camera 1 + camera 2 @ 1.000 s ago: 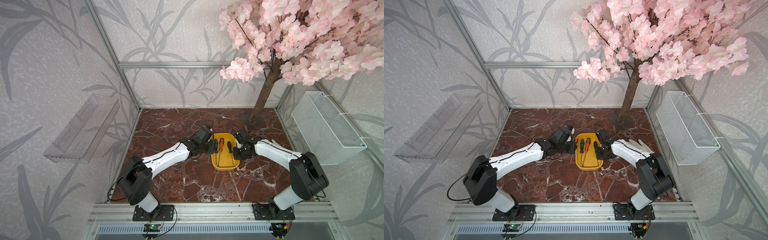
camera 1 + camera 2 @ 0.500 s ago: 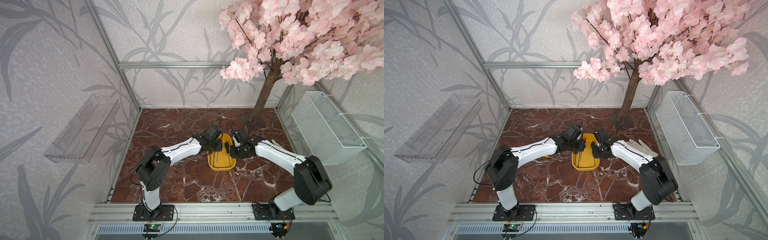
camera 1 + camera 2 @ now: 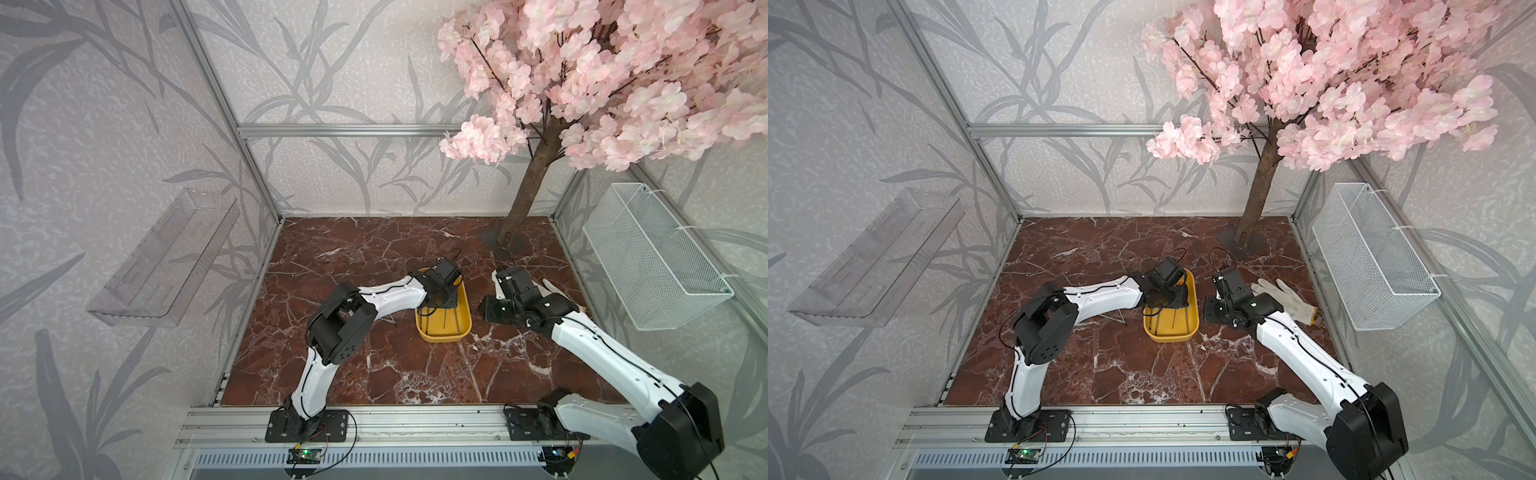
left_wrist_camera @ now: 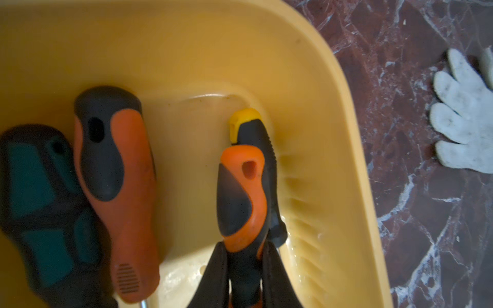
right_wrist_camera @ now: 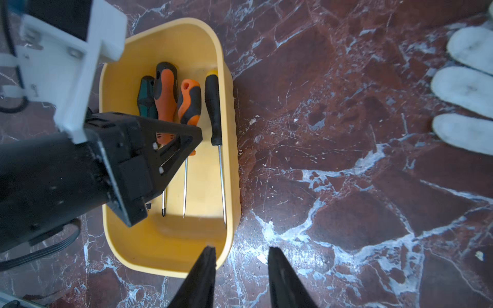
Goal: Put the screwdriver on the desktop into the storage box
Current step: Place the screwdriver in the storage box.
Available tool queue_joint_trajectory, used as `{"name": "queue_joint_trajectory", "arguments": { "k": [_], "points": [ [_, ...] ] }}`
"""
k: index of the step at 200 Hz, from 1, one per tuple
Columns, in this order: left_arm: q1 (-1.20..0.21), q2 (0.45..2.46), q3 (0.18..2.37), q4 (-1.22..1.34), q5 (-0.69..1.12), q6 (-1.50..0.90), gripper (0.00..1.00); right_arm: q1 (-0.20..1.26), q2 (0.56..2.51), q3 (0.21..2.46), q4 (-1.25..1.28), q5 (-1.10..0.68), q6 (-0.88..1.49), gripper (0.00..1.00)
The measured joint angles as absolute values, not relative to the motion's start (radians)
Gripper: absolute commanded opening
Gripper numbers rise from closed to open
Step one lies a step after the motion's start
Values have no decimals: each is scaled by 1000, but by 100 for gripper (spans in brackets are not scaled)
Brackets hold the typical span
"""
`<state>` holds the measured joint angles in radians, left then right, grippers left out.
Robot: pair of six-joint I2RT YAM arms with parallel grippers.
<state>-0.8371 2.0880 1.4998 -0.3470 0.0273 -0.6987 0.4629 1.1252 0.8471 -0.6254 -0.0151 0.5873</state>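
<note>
Four steel-shafted screwdrivers [image 5: 165, 90] occupy the smooth, round-cornered yellow storage box [image 5: 160, 253].

Inside the shallow yellow plastic storage box [image 5: 230, 165] I have little room: four tools lie side by side along it. My left gripper [image 4: 245, 244], clamped on the small orange-and-black screwdriver [image 4: 240, 197], has a strip of bare box floor toward the larger orange-and-black screwdriver [image 4: 120, 186] and the teal-and-black screwdriver [image 4: 40, 200] beyond. The slim black yellow-capped screwdriver [image 4: 254, 138] lies just beside it on the wall side. My left wrist [image 5: 80, 173], black and bulky, overhangs the box. My right gripper [image 5: 240, 266], fingers parted around nothing, has bare reddish-brown marble desktop [image 5: 346, 186] ahead, up to the white knit glove [image 5: 466, 88].
</note>
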Motion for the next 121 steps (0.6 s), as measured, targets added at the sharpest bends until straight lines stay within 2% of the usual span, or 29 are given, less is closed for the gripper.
{"name": "queue_joint_trajectory", "arguments": {
  "k": [60,90,102,121],
  "points": [
    [-837,2095,1506,-377,-12,-725,56,463,1112,847,-634,-1,590,37],
    [-837,2021,1477,-390,-49,-715,58,463,1113,847,-633,-4,591,37],
    [-835,1952,1441,-390,-67,-714,62,463,1113,847,-633,-9,591,38],
    [-828,1822,1369,-388,-99,-715,63,464,1120,849,-633,-25,585,41]
  ]
}}
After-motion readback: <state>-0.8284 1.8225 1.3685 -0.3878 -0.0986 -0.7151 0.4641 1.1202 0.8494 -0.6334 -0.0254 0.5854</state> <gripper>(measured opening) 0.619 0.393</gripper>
